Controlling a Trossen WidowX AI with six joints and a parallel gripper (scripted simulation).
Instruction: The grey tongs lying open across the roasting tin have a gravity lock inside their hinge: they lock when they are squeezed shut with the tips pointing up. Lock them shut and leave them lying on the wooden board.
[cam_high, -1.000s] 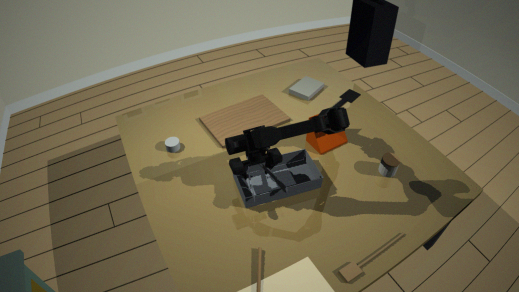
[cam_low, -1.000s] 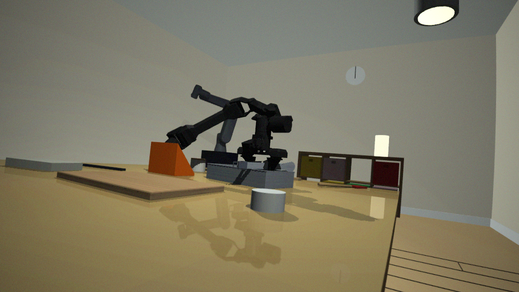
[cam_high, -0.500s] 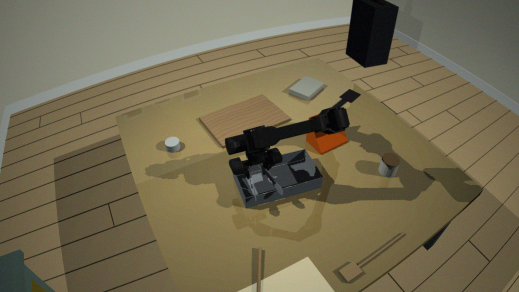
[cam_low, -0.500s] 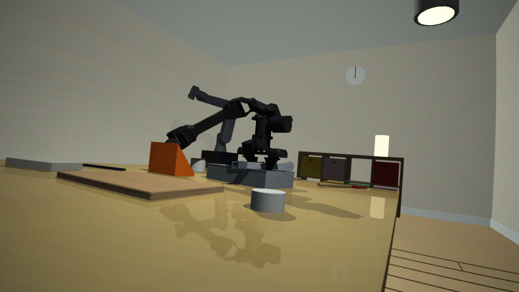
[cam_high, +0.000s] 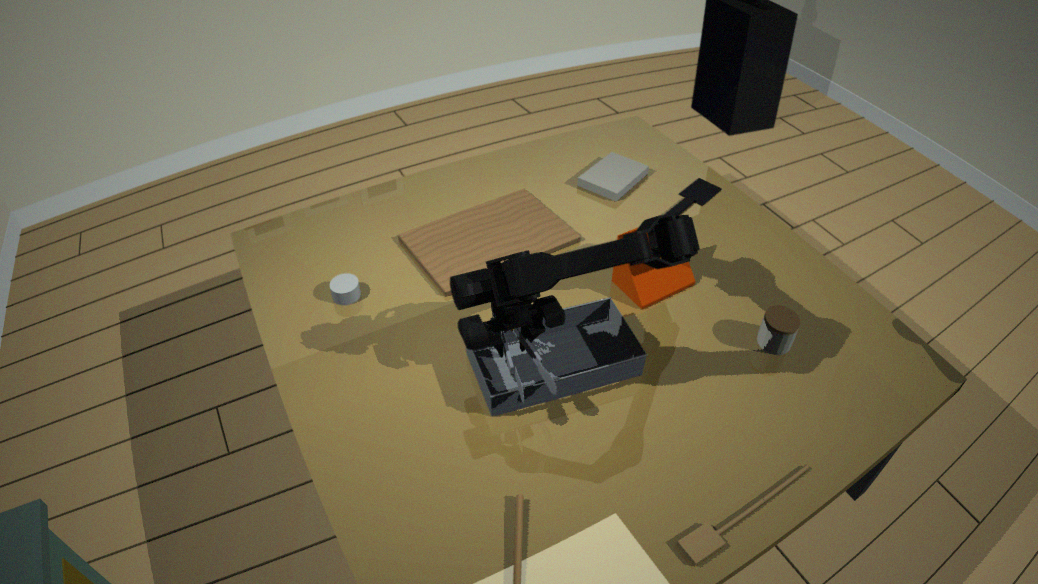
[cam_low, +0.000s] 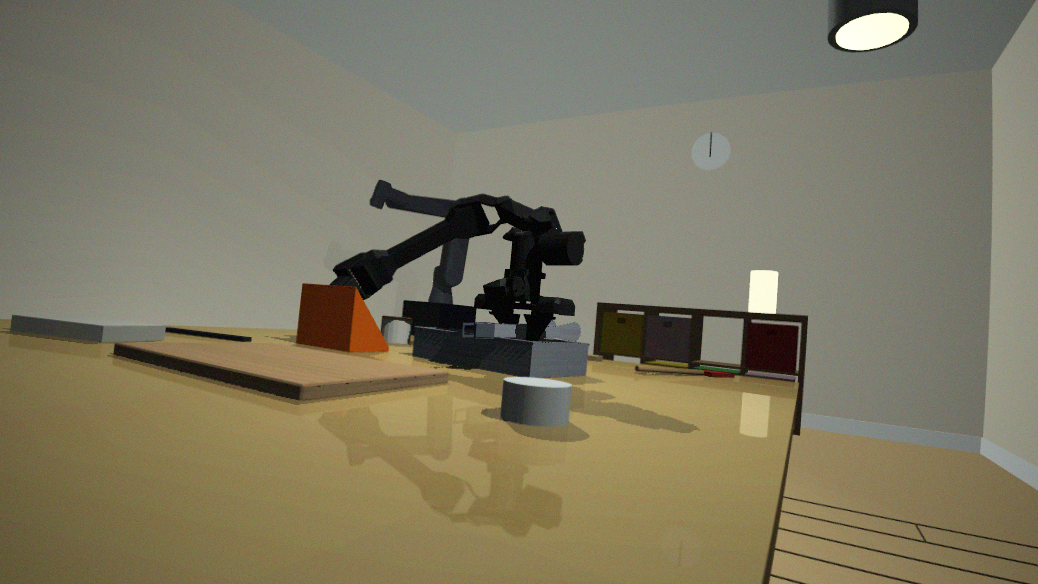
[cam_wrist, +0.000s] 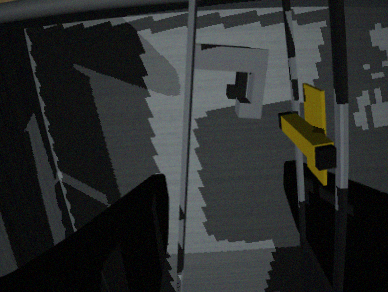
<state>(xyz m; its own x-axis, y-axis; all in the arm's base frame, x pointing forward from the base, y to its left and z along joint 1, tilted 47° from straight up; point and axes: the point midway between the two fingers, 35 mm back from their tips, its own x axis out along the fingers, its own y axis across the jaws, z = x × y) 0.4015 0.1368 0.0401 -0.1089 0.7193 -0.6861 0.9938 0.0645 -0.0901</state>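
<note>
The grey tongs (cam_high: 548, 377) (cam_low: 567, 331) (cam_wrist: 187, 125) lie across the roasting tin (cam_high: 624, 367) (cam_low: 558, 360), their arms apart but fairly close. In the wrist view a grey hook on the left arm stands just beside a yellow catch (cam_wrist: 300, 131) on the right arm, with a narrow gap between them. My gripper (cam_high: 516, 335) (cam_low: 521, 330) (cam_wrist: 225, 179) points down into the tin, partly closed, with one finger outside each arm, shut on the tongs. The hinge is hard to make out. The wooden board (cam_high: 500, 225) (cam_low: 275, 366) lies behind the tin and carries nothing.
An orange wedge (cam_high: 653, 284) (cam_low: 326, 318) stands beside the tin, under my arm. A white cylinder (cam_high: 344, 289) (cam_low: 535, 400) stands to the left in the top view. A brown-topped jar (cam_high: 776, 331) is at the right. A grey slab (cam_high: 613, 176) (cam_low: 87, 328) lies beyond the board.
</note>
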